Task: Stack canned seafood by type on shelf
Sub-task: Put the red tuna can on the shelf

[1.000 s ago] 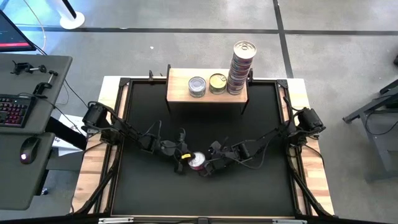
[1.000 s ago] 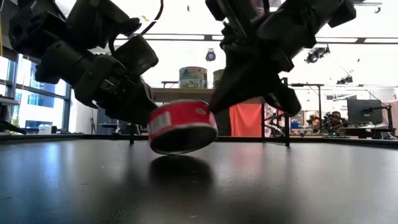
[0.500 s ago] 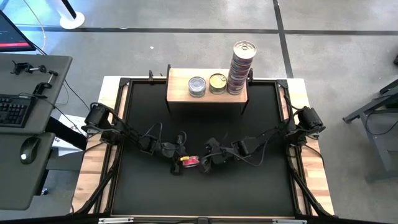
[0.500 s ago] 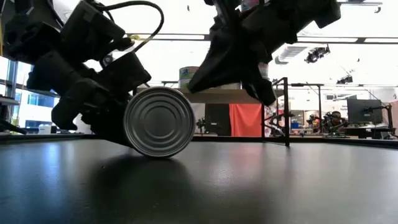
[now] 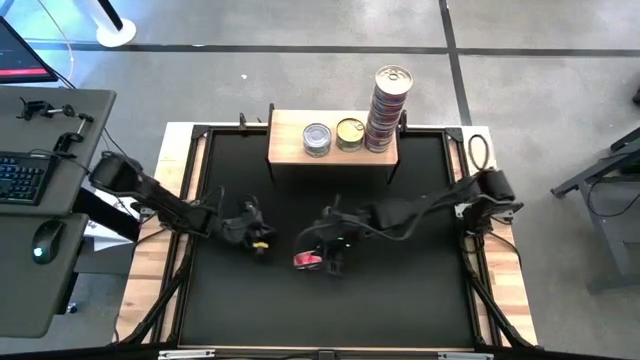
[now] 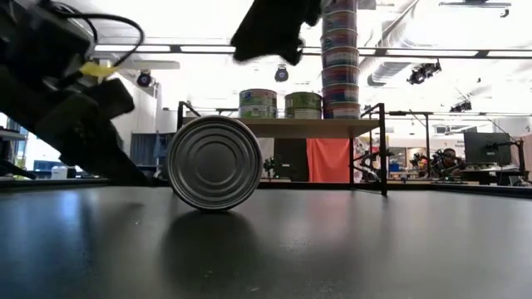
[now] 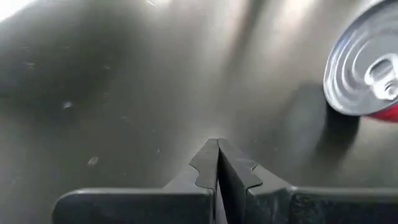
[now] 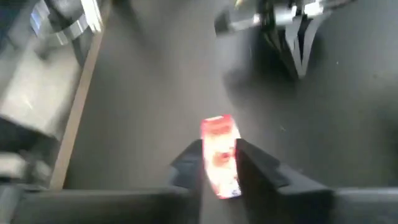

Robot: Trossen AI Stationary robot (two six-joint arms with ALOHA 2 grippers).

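A red-labelled tin (image 5: pixel 307 259) stands on its edge on the black bench (image 5: pixel 230 300), well short of the shelf (image 5: pixel 290 135). The right pincer (image 8: pixel 219 163) hangs above it, fingers slightly spread either side of its rim, not visibly gripping. The left pincer (image 7: pixel 217 163) sits pressed together, just off to the side. Pick-up looks to be the step; next the right fingers must close on the tin, then carry it to the matching stack (image 5: pixel 388 105).

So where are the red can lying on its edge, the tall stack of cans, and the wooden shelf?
red can (image 6: pixel 214 162), low view, middle of its ribbed round end.
tall stack of cans (image 5: pixel 388 110), high view, side of the stack.
wooden shelf (image 5: pixel 288 138), high view, bare wood top.
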